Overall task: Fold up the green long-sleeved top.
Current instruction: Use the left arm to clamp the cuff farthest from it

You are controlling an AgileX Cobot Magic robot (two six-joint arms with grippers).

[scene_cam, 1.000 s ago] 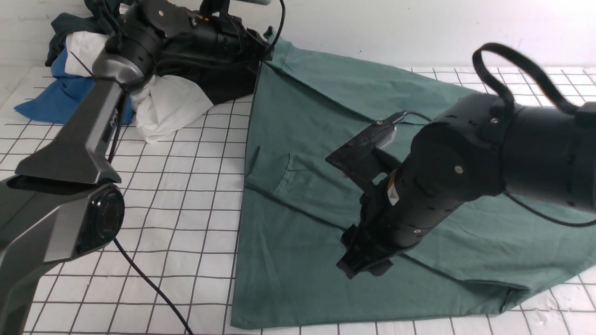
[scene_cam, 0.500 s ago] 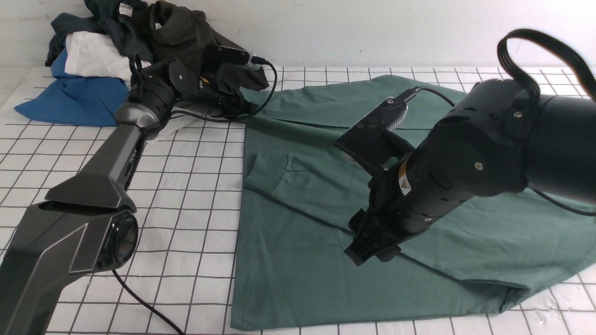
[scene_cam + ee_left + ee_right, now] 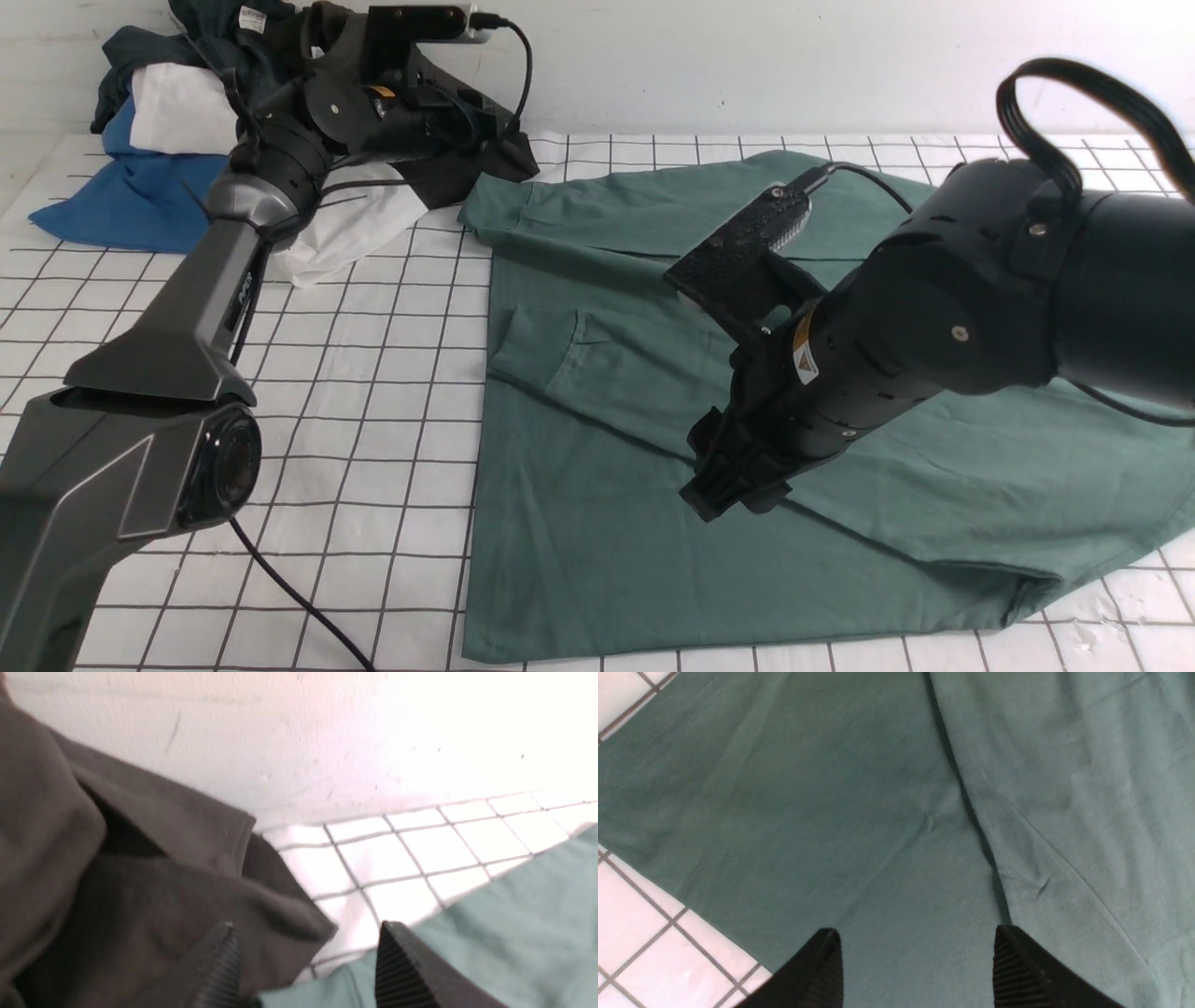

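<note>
Over the far-left part of the tabletop (image 3: 373, 392), the left claw (image 3: 303, 956) stands open. Its two ribbed fingers (image 3: 219, 966) are apart with nothing between them, above the spot where one dark olive-black garment (image 3: 140, 882) lies just beside a corner of the green long-sleeved top (image 3: 514, 914). The right claw (image 3: 915, 961) is open too, both fingers spread above the top's cloth and gripping nothing; the front view puts it over the middle of the top. That single top lies spread flat from the tabletop's middle toward its right and near edges, with one cuffed sleeve (image 3: 537, 341) folded across the body. At the far-left corner sits one heap of clothes (image 3: 187, 112): one blue piece, one dark teal piece, the olive-black one, and white cloth in two patches.
</note>
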